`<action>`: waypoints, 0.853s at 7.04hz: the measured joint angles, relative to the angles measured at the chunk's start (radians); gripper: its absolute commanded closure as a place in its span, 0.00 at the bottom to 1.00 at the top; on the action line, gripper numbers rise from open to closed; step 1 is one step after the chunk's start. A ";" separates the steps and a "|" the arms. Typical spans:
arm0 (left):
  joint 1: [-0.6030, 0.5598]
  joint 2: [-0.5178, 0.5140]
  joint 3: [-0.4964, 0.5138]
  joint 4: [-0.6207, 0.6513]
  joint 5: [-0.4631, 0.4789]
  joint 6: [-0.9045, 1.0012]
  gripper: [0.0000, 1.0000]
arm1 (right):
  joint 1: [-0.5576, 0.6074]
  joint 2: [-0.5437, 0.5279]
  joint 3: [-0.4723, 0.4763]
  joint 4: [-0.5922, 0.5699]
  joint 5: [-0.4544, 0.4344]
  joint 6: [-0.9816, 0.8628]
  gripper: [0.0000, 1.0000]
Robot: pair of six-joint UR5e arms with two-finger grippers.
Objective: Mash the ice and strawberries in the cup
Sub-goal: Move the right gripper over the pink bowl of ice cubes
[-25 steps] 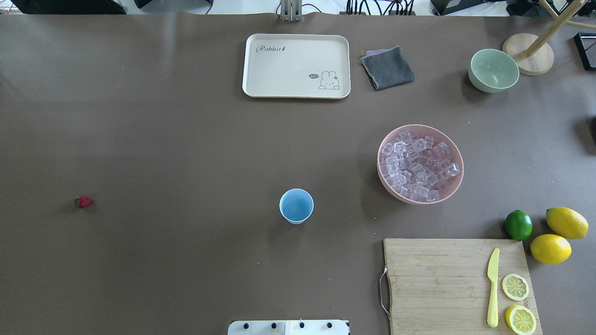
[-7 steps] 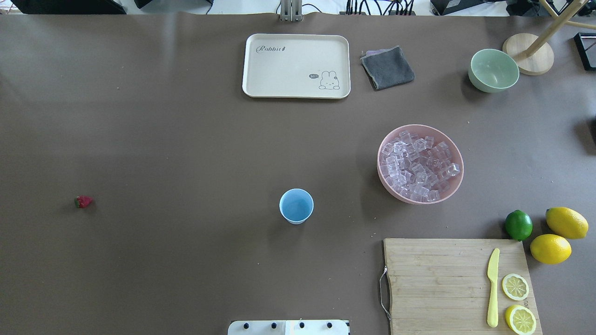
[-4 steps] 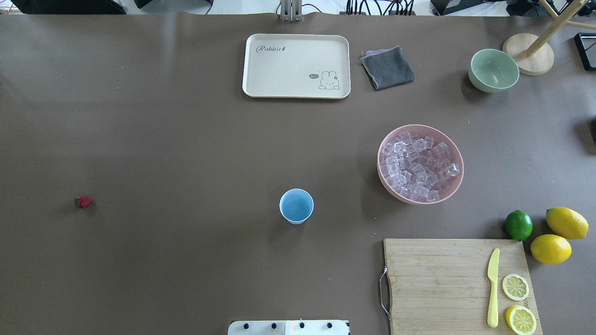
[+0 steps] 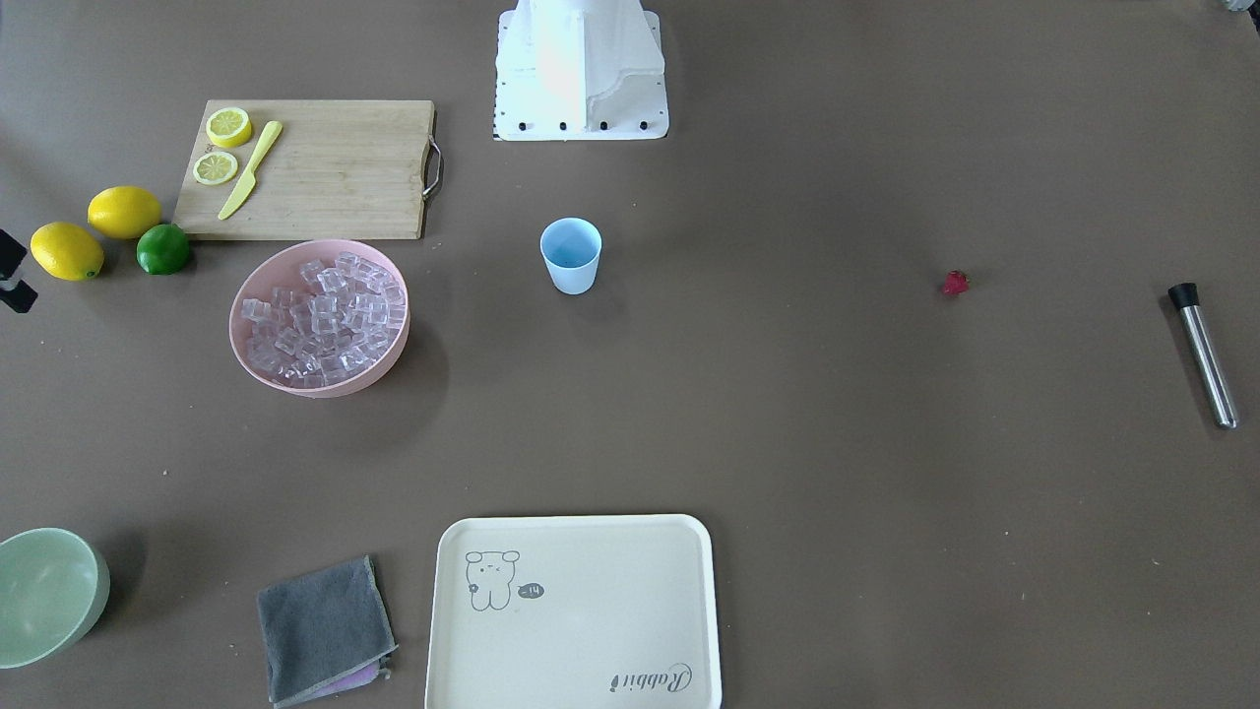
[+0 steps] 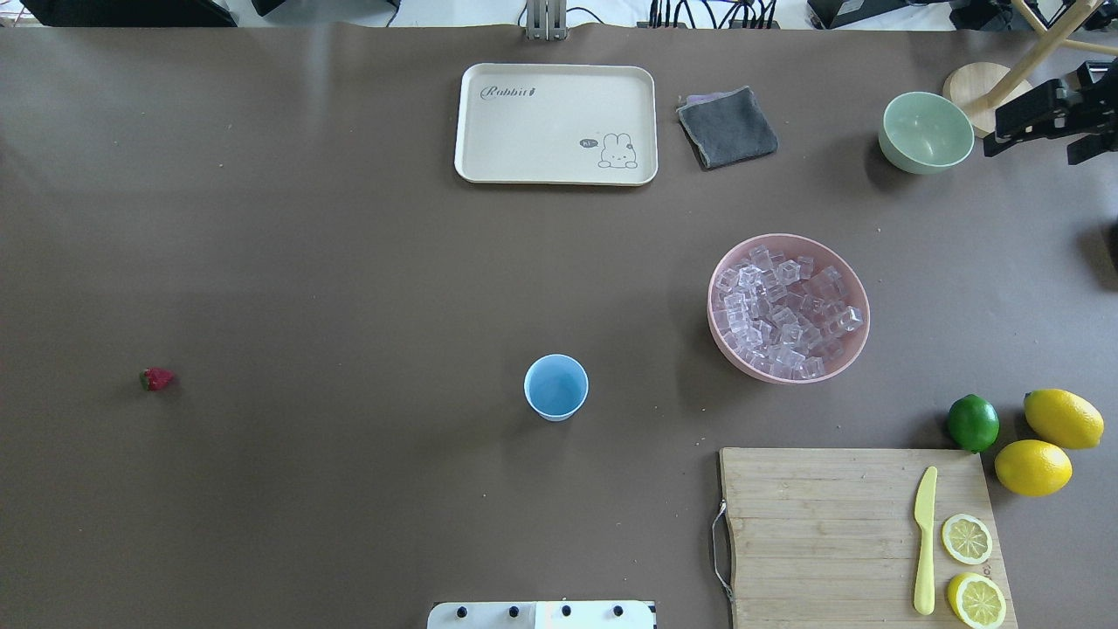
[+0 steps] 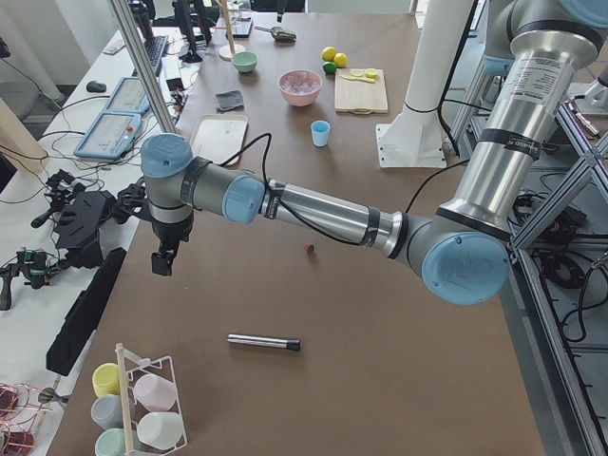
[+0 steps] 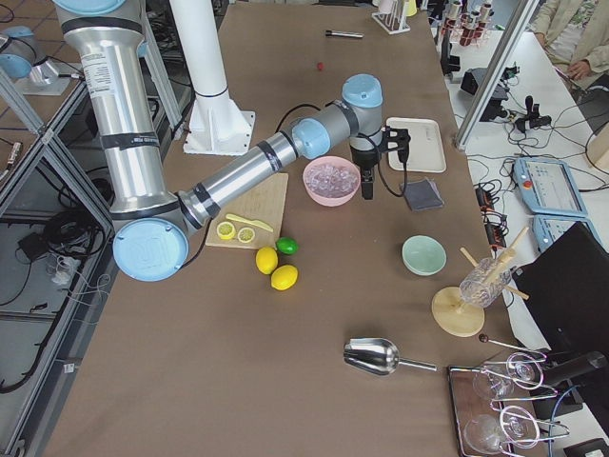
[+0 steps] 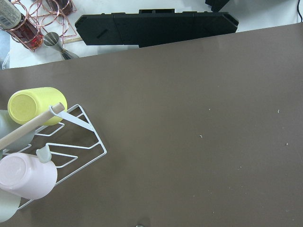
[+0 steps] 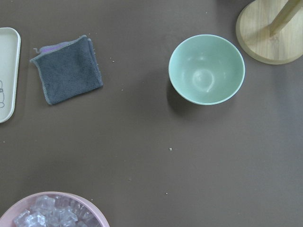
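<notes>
Centrally on the brown desk (image 5: 349, 262) the light blue cup (image 5: 556, 387) stands upright with its mouth up, apart from everything else. The single strawberry (image 5: 157, 378) lies on its side well off toward the robot's left, and farther out on that side a steel muddler (image 4: 1203, 354) with a black tip lies flat. The ice (image 5: 786, 319) is heaped in the pink bowl (image 5: 727, 351) to the cup's right and a little farther from the robot. Near that bowl a wooden cutting board (image 5: 812, 524) carries a yellow knife (image 5: 924, 542) and two lemon halves (image 5: 966, 538), with a lime (image 5: 972, 422) and two whole lemons (image 5: 1063, 418) just beside it. Along the far edge sit a cream rabbit tray (image 5: 555, 122), a folded grey cloth (image 5: 727, 127) and a pale green bowl (image 5: 926, 131). The right gripper (image 7: 366, 190) hangs high, pointing down, between the pink bowl and the cloth; it is fully open. The left gripper (image 6: 161, 264) hangs over the desk's left end near a white wire cup rack (image 8: 71, 137), likewise fully open.
</notes>
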 measured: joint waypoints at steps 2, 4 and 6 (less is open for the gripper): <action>0.004 -0.013 0.007 0.000 0.000 -0.001 0.02 | -0.184 0.047 0.021 0.000 -0.140 0.204 0.02; 0.005 -0.039 0.031 0.000 0.001 -0.001 0.02 | -0.334 0.077 0.024 0.001 -0.240 0.322 0.09; 0.006 -0.056 0.046 -0.001 0.001 -0.001 0.02 | -0.437 0.092 0.023 0.002 -0.308 0.415 0.20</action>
